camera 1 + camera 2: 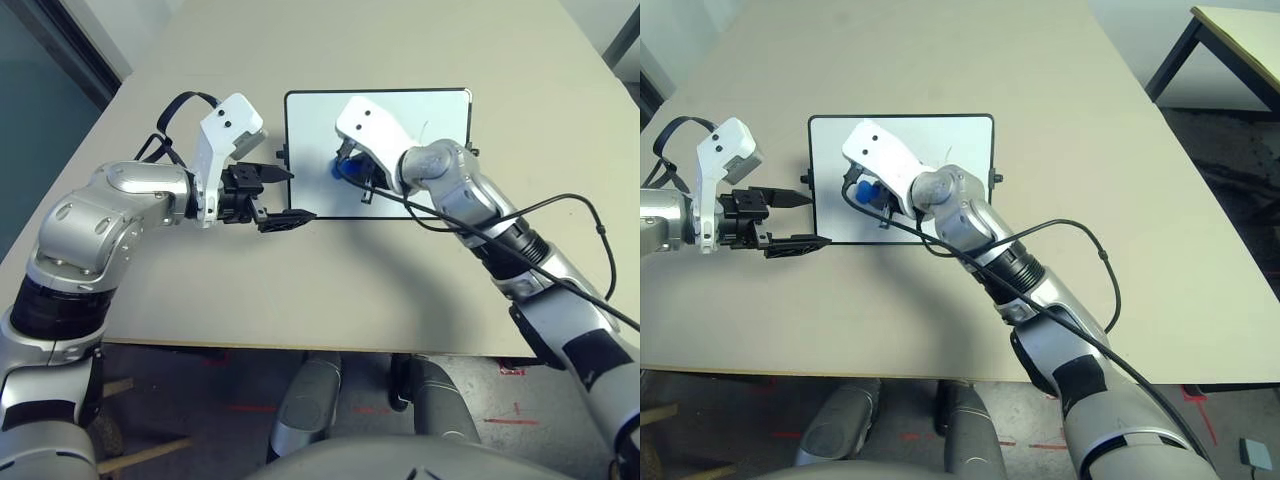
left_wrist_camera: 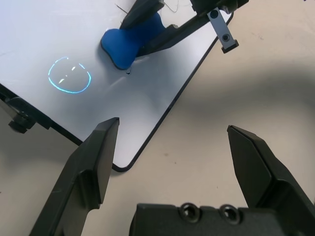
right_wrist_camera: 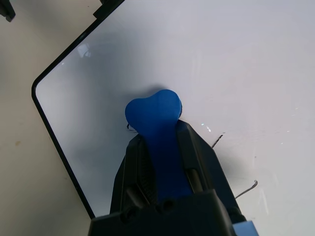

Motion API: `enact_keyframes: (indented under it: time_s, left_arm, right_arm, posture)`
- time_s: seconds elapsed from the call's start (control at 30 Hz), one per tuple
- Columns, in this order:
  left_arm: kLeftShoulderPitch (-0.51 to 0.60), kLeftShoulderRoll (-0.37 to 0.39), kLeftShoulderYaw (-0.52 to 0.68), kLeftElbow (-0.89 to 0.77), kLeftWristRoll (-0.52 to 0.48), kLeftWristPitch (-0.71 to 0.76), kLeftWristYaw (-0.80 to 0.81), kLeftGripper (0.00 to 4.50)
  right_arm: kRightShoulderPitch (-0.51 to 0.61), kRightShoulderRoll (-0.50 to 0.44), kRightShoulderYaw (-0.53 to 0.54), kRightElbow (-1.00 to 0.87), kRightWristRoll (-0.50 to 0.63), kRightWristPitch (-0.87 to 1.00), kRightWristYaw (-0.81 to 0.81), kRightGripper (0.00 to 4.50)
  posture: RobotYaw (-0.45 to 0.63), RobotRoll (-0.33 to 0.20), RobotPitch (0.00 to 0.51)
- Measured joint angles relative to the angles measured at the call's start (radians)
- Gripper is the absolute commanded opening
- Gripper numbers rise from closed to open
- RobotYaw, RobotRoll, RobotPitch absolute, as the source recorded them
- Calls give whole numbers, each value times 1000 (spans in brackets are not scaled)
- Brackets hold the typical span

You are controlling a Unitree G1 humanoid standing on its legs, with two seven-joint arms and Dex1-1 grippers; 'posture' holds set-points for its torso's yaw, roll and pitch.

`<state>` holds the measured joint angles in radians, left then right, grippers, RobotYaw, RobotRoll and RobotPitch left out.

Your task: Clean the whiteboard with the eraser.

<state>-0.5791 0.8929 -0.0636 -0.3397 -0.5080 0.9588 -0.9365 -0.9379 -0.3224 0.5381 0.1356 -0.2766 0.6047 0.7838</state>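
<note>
1. Left eye view shows the whiteboard (image 1: 440, 120) lying flat on the beige table (image 1: 350, 290), a little beyond the middle of the tabletop, with its long sides running left to right.
2. The right gripper (image 1: 352, 170) reaches over the left part of the board, and its two black fingers are pinched on the eraser (image 1: 347, 170), which sits between them.
3. Right wrist view shows the blue eraser (image 3: 155, 118) clamped between the finger pads (image 3: 142, 172), its rounded end sticking out past the fingertips and pressed onto the white surface.
4. The eraser rests on the board's left half, toward the near edge, inside the black frame and apart from the left rounded corner.
5. A few faint thin marks (image 3: 216, 141) lie on the board just beside the right gripper.
6. The left gripper (image 1: 280, 195) hovers over the table just off the board's near left corner, with its jaws spread wide and nothing between them.
7. Left wrist view shows those two spread fingers (image 2: 93, 167) above the bare table, with the board's rounded corner (image 2: 123, 167) lying between them and the eraser farther off on the board.
8. A small black knob (image 1: 281, 153) sticks out from the board's left short side, near the left gripper's far finger.
9. A black cable (image 1: 560, 205) loops from the right forearm over the table.
</note>
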Motion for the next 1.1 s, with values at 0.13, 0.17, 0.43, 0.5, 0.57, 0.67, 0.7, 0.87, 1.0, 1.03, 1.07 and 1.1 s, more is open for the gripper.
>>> enact_keyframes:
  time_s: [0.13,0.17,0.43,0.5,0.57,0.67,0.7,0.87,1.0,1.03,1.07,1.1]
  left_arm:
    - [0,-6,0,2,0,0,0,4500]
    - [0,-6,0,2,0,0,0,4500]
    - [0,-9,0,2,-1,1,3,4500]
    - [0,-9,0,2,-2,1,4,4500]
    - [0,-9,0,2,-2,2,6,4500]
    - [0,-9,0,1,-3,2,7,4500]
    - [0,-9,0,1,-4,3,7,4500]
    - [0,-10,0,0,-5,5,8,4500]
    - [0,-11,0,-1,-6,8,9,4500]
    - [0,-11,0,-1,-6,9,9,4500]
    - [0,-11,0,-1,-6,9,9,4500]
    - [0,-11,0,-1,-6,9,9,4500]
  right_arm:
    - [16,-4,3,-24,-19,0,-1,815]
    - [22,-5,5,-33,-26,0,-2,815]
    - [74,-13,61,-106,-70,19,51,815]
    - [83,-13,69,-114,-79,21,61,815]
    - [85,-13,72,-117,-83,26,67,815]
    - [83,-12,72,-115,-86,29,70,815]
    - [80,-12,72,-113,-86,29,71,815]
    - [32,-5,66,-63,-85,30,67,815]
    - [-3,-5,33,-27,-85,33,36,815]
    - [-10,-5,25,-21,-85,35,30,815]
    - [-16,-5,21,-16,-85,37,24,815]
    - [-18,-5,20,-15,-85,37,19,815]
  posture:
    - [200,0,180]
    - [200,0,180]
    - [204,0,184]
    - [204,0,184]
    - [204,0,186]
    - [204,0,186]
    - [203,0,186]
    - [200,0,187]
    - [196,0,187]
    - [196,0,187]
    - [197,0,188]
    - [197,0,188]
